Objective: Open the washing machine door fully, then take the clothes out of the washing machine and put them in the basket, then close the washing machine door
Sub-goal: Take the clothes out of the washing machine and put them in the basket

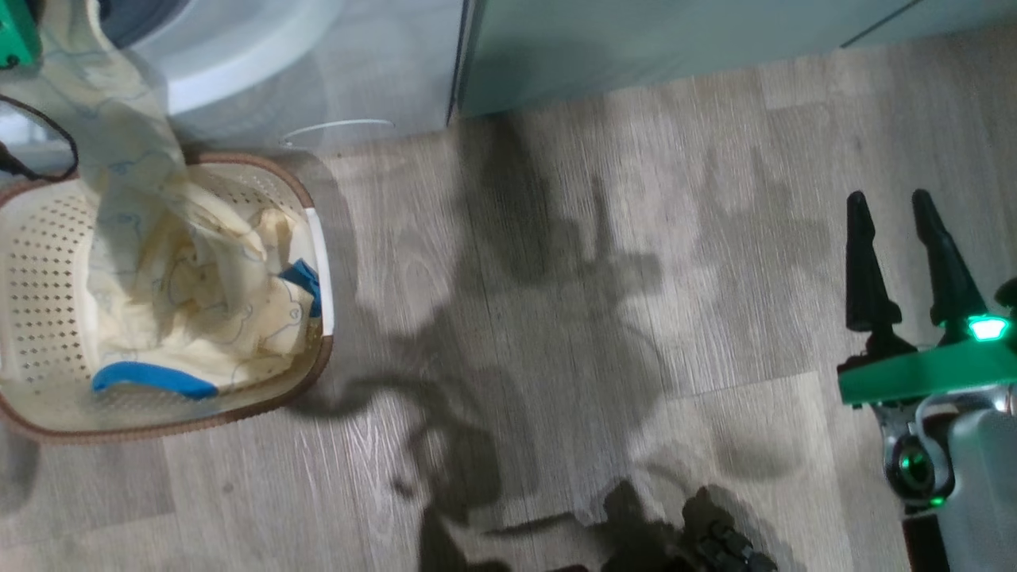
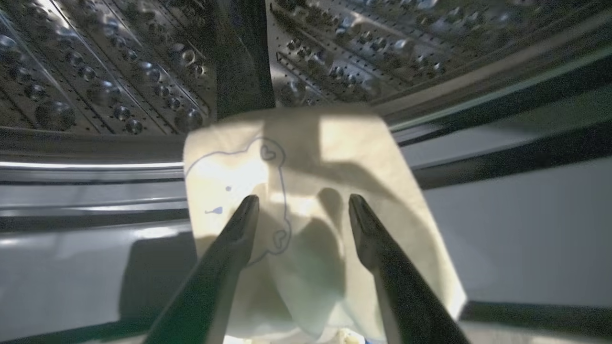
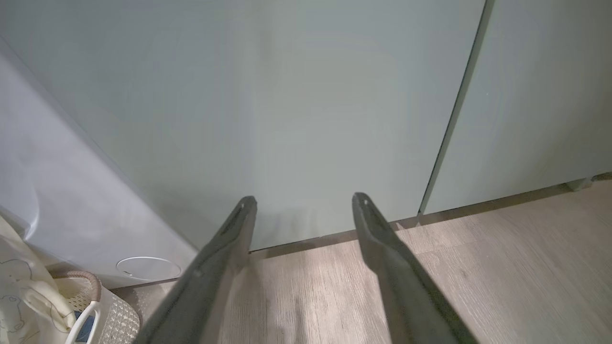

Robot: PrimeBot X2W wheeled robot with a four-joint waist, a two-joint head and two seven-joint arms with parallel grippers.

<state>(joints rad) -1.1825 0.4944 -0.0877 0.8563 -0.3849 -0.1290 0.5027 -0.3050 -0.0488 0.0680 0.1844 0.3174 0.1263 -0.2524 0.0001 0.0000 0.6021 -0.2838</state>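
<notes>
The basket [image 1: 48, 318] stands on the floor [image 1: 556, 318] before the washing machine [image 1: 357, 63]; the clothes [image 1: 199, 286] drape into it. The right gripper [image 1: 889, 199] hovers, jaws apart.

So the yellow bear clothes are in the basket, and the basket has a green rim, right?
Not quite. The basket has a brown rim, not a green one, as the head view shows. The yellow bear clothes really are in it.
</notes>
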